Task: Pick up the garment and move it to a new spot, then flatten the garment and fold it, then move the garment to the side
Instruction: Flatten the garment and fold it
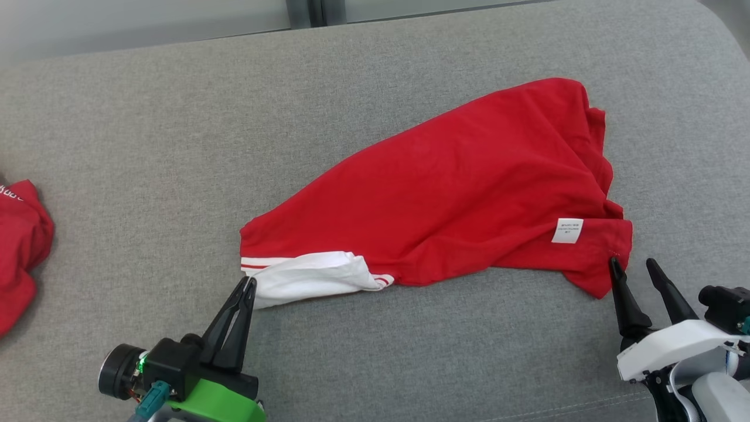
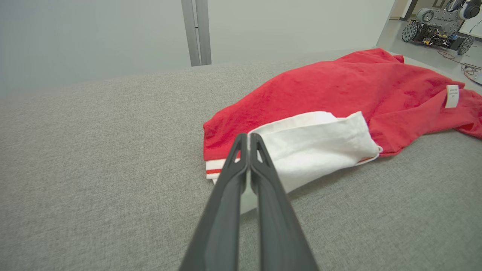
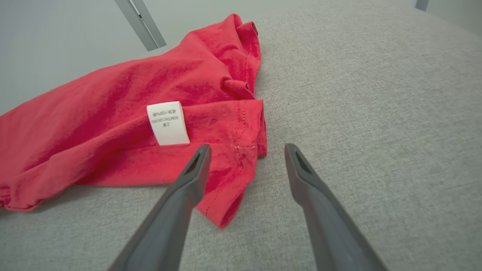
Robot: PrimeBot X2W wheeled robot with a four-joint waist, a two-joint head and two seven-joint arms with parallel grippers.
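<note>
The garment (image 1: 457,181) is a red shirt lying stretched on a diagonal across a grey cushion (image 1: 146,146), with a white sleeve (image 1: 310,281) at its near left end and a white label (image 1: 567,230) near its right corner. My left gripper (image 1: 250,282) is shut, its tips pinched at the left edge of the white sleeve (image 2: 316,146). In the left wrist view the left gripper (image 2: 248,136) meets the sleeve's upper edge. My right gripper (image 1: 631,262) is open and holds nothing. The right gripper (image 3: 247,147) straddles the hem corner of the garment (image 3: 113,113), just past the label.
Another red garment (image 1: 17,246) lies bunched at the cushion's left edge. Bare grey cushion spreads to the left, behind and in front of the shirt. A pale wall with a metal post (image 2: 196,34) stands behind, and a wheeled machine (image 2: 437,26) sits on the floor far right.
</note>
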